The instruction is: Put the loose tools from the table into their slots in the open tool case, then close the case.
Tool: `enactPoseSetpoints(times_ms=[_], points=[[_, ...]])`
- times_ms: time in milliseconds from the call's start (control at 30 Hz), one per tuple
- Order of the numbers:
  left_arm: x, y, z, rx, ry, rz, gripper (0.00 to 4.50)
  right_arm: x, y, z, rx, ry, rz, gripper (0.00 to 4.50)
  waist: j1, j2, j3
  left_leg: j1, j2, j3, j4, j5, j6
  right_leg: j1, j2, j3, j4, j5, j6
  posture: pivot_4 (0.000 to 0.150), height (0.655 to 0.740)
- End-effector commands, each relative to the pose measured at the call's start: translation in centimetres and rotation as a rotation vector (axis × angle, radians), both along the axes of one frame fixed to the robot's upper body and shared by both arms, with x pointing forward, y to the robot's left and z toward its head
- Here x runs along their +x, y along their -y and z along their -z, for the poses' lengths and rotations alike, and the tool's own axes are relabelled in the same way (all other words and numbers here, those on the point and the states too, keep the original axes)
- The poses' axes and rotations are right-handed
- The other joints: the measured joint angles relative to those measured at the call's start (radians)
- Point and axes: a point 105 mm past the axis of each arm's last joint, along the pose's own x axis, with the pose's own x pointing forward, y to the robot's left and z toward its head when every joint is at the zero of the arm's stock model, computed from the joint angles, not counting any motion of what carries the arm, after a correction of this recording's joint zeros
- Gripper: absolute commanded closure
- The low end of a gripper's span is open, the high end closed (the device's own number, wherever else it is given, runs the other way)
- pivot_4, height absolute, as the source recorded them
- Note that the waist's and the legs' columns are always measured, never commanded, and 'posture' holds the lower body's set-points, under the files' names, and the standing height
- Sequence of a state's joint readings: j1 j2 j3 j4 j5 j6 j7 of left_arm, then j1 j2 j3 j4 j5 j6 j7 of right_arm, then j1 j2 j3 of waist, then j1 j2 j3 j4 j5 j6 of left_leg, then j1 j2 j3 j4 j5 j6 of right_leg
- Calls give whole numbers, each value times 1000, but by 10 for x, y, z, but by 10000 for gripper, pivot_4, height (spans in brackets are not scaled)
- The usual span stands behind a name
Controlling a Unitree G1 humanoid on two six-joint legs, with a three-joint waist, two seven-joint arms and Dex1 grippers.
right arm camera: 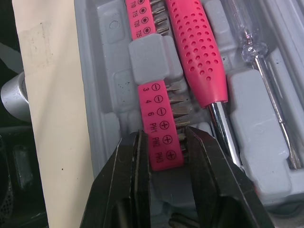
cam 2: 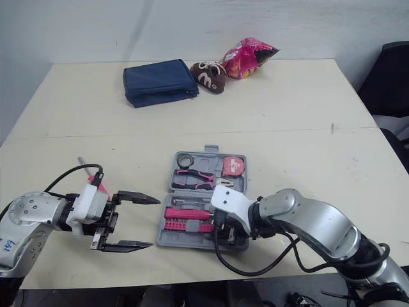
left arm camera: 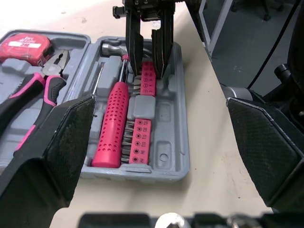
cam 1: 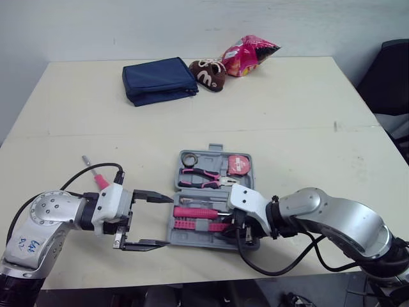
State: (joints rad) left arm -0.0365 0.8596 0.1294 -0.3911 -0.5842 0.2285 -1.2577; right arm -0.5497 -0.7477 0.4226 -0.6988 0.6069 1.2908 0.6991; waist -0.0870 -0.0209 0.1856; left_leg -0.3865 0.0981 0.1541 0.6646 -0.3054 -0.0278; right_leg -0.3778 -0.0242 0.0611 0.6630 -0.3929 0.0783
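The bit strip (right arm camera: 159,123) lay in its slot along the near edge of the case (cam 1: 211,151). A grey clip crossed its middle, and the pink-handled hammer (right arm camera: 194,52) sat just beside it. The strip looked light and stiff: smooth plastic that could slip, with small steel bits along one side that a sideways pull might pop loose. The best hold seemed to be across its width at one end, pressing straight down to seat it.

The right tool (right arm camera: 165,135) was narrow, pinching that end of the strip, one finger on the plain edge and the other against the bit tips. The left tool (cam 2: 155,222) was spread wide and empty, just beside the case's left wall.

Pliers (cam 1: 198,176) and a tape measure (cam 1: 238,164) were already in their slots. What looked like a small screwdriver (cam 1: 96,174) lay on the bench (cam 1: 287,115) behind the left wrist, likely the next loose piece.
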Motion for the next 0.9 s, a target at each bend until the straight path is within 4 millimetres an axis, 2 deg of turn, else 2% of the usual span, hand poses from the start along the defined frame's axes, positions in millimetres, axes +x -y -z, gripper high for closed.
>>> enactPoseSetpoints(times_ms=[33, 400, 900], points=[[-3, 2, -9, -1, 46, 13, 0, -3, -5, 0, 6, -9, -14, 37600, 0, 0, 0, 0, 0, 0, 0, 0, 0, 0, 0, 0, 0, 0, 0, 1500, 7400], [-2, 4, -5, -5, 54, 10, 0, -1, 8, 3, -112, -28, 14, 37600, 2, 0, 0, 0, -1, 0, 0, 0, 0, 0, -1, 0, 0, 0, 0, 1500, 7400], [-1, 6, -3, -14, 56, -7, 0, 6, -9, 5, -80, -57, 59, 37600, -6, -5, -3, 1, 0, -1, -1, 3, -1, 0, 0, -1, 1, 1, -1, 1500, 7400]])
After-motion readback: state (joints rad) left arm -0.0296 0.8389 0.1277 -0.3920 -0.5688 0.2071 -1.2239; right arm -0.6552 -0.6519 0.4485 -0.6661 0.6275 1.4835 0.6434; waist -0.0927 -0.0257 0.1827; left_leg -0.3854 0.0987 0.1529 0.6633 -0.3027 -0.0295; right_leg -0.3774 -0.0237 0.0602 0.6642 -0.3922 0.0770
